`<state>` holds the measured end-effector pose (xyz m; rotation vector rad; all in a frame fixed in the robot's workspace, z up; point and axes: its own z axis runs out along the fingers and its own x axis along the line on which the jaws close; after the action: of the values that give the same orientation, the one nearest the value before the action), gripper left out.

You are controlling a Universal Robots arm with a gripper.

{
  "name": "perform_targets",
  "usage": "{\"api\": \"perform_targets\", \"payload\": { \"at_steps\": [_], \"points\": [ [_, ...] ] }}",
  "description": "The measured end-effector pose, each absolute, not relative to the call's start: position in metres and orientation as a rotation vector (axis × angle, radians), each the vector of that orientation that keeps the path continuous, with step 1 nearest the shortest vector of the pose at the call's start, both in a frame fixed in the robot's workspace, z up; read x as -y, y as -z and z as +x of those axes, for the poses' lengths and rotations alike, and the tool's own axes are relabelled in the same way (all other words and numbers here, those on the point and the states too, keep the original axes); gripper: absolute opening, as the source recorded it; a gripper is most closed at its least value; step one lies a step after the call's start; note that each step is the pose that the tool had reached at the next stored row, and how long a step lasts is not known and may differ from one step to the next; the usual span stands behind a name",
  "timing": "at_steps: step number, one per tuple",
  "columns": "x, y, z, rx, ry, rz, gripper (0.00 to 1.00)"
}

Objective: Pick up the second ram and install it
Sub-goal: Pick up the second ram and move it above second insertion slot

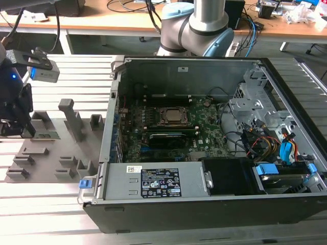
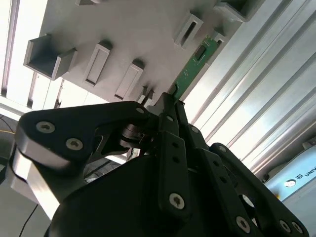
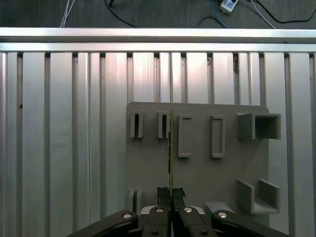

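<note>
While the gripper (image 2: pixel 170 100) pinched the second ram (image 2: pixel 196 64) near its middle over the grey fixture plate (image 3: pixel 197 173), pick-up appeared achieved; installation in the open computer case (image 1: pixel 184 71) was not yet done.

Second ram (image 2: pixel 196 64): narrow green strip, dark chips, clamped between jaws.

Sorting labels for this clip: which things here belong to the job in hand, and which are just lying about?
Job: hand, shut on the second ram; motherboard.
Lying about: grey fixture blocks; power supply; drive cables.
</note>
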<state>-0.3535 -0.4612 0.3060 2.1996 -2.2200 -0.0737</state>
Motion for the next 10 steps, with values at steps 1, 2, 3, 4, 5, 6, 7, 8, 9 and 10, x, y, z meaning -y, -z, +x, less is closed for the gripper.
{"api": "perform_targets", "payload": {
  "at_steps": [1,2,3,4,5,6,7,8,9,10],
  "points": [
    [0.461,-0.307,-0.354,2.220,0.074,2.200,0.13],
    [0.461,-0.310,-0.354,2.220,0.074,2.200,0.13],
    [0.461,-0.312,-0.354,2.220,0.074,2.200,0.13],
    [0.461,-0.313,-0.353,2.220,0.074,2.200,0.13],
    [0.461,-0.315,-0.354,2.220,0.074,2.200,0.13],
    [0.461,-0.318,-0.354,2.220,0.074,2.200,0.13],
    [0.461,-0.321,-0.354,2.220,0.074,2.200,0.13],
    [0.461,-0.322,-0.354,2.220,0.074,2.200,0.13],
    [0.461,-0.324,-0.354,2.220,0.074,2.200,0.13],
    [0.461,-0.328,-0.354,2.220,0.074,2.200,0.13]
  ]
}}
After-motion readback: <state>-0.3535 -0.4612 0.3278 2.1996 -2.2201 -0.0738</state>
